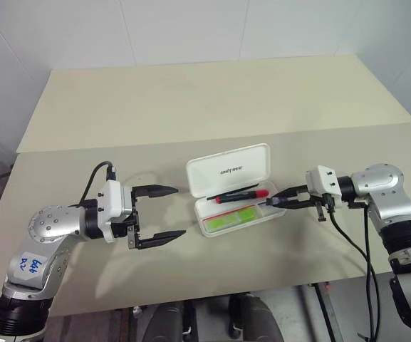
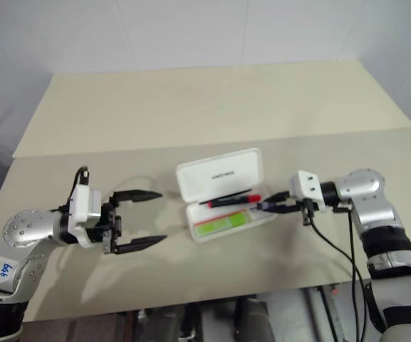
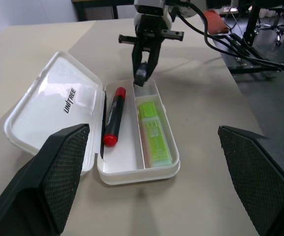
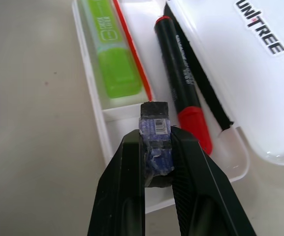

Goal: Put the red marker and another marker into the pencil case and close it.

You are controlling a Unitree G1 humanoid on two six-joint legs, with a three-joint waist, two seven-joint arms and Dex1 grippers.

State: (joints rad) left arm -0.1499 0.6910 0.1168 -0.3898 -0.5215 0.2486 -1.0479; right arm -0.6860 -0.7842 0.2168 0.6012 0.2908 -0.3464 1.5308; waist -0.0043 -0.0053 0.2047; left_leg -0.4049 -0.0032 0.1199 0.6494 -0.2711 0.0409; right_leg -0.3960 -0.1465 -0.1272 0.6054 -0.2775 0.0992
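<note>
The white pencil case (image 1: 228, 169) lies open mid-table, its lid tilted back. Inside the tray, the red marker (image 1: 244, 194) lies along the hinge side and the light-green highlighter (image 1: 230, 218) fills the front compartment. My right gripper (image 1: 268, 202) reaches in from the right, over the tray's small end compartment. It is shut on a small black block (image 4: 154, 118) with a blue label, just off the red marker's cap (image 4: 196, 123). Left of the case, my left gripper (image 1: 180, 211) stands open with nothing between its fingers (image 3: 58, 172).
A second beige table (image 1: 212, 92) joins at the back, against a white wall. Black cables (image 1: 347, 242) hang from my right arm over the front edge. Bare tabletop surrounds the case. Beyond the table's right side are chair legs and cables (image 3: 250, 44).
</note>
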